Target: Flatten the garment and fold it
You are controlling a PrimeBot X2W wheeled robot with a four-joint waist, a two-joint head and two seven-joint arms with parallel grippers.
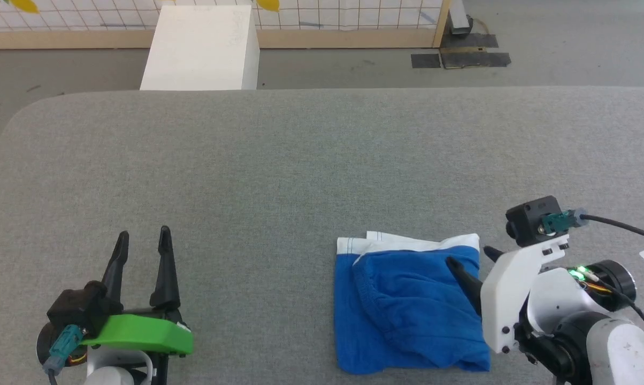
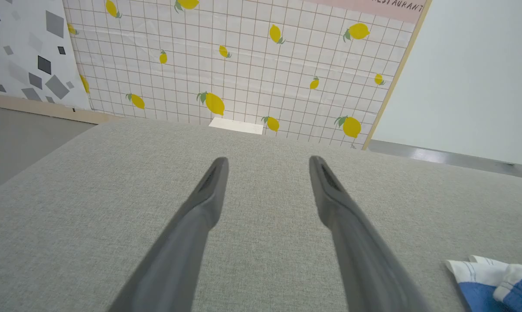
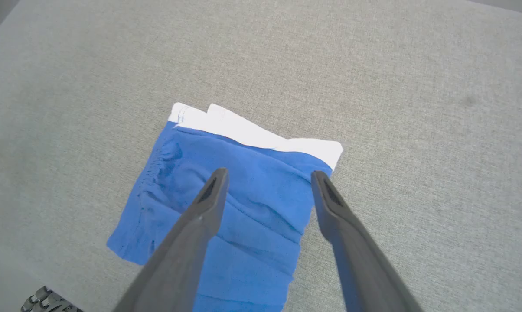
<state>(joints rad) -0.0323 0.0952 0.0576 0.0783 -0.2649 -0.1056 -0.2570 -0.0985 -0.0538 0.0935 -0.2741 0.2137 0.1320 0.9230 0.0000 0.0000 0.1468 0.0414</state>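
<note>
Blue garment (image 1: 407, 315), folded into a rough square with its white waistband along the far edge, lies on the grey padded table (image 1: 300, 160), near me and to my right. My right gripper (image 1: 469, 255) is over its right edge, fingers spread wide, holding nothing; I cannot tell whether the tips touch fabric. My left gripper (image 1: 143, 233) is well apart, equally wide and empty.

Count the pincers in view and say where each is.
2. The left pincer is open over the bare grey surface, lower left of the head view; the right pincer is open over the right edge of the garment, lower right.
</note>
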